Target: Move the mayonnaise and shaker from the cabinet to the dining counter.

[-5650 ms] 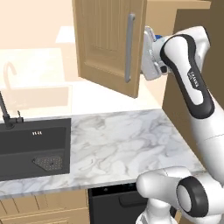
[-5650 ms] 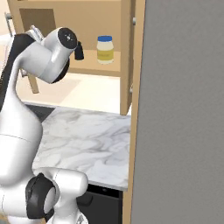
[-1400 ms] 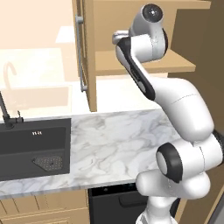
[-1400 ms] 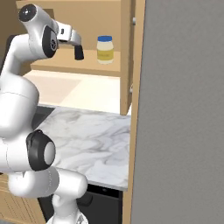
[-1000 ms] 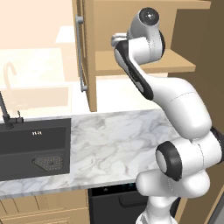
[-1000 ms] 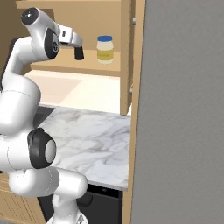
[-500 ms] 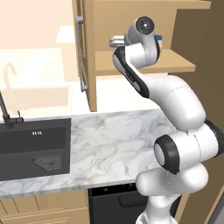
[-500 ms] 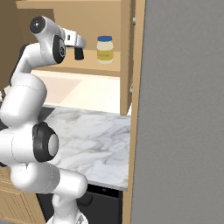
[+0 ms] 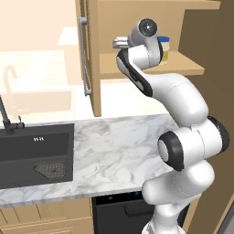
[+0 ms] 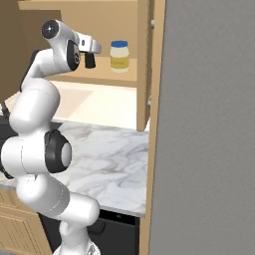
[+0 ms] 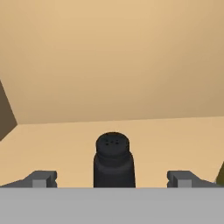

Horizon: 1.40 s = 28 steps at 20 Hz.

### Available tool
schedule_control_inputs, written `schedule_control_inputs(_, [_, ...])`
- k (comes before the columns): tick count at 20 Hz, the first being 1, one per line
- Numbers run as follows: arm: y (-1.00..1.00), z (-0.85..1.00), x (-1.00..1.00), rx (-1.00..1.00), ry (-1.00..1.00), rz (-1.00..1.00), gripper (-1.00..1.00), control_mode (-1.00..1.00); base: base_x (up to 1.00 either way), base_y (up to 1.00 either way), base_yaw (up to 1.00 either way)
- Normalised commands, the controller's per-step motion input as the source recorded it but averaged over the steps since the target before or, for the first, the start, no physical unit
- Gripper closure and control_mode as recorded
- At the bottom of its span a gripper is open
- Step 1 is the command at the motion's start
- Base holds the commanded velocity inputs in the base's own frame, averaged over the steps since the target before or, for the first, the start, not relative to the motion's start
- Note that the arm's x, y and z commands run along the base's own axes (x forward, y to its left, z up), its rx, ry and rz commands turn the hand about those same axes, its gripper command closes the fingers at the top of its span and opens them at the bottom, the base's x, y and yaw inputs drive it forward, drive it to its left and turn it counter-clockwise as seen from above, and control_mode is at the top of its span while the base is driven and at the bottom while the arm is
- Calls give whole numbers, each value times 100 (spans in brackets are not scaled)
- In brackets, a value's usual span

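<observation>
Reaching into the open cabinet (image 10: 74,20), the arm has brought its hand to the shelf (image 9: 183,69), which is the main change: some seconds ago the hand was outside by the door, and over the last second it has moved deeper, while the base has not moved. Below it lies the counter (image 9: 114,151) with a black sink (image 9: 36,153) at its left end. The mayonnaise (image 10: 119,56) stands upright near the front edge of the shelf, toward its right end, and it is untouched. I judge it heavier than the shaker, stiff, with a smooth round wall that may slip, so the middle of the body, under the blue lid, is the best place to take it. The gripper (image 11: 113,179) is spread wide and holds nothing. In the hand view the shaker (image 11: 113,162) stands upright on the shelf between the two fingertips (image 11: 41,178), apart from both; in the right base view it is just left of the mayonnaise. It looks light and rigid, and it is slim, so it could tip easily if one finger arrives first. I would grasp it on the wider lower body, not on the narrow top with holes.
</observation>
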Motion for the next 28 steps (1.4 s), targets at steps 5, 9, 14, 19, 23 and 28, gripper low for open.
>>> schedule_control_inputs(5, [0,0,28,0,1,-2,-100,-100,0,0,0])
schedule_control_inputs(9, [0,-7,20,0,4,-3,-100,-100,0,0,0])
schedule_control_inputs(14, [0,-13,18,0,6,-3,-100,-100,0,0,0])
schedule_control_inputs(19, [0,-16,26,0,5,-3,100,-100,0,0,0])
schedule_control_inputs(23, [0,-8,13,0,1,-1,100,-100,0,0,0])
schedule_control_inputs(28, [0,-12,-17,0,0,0,100,-100,0,0,0])
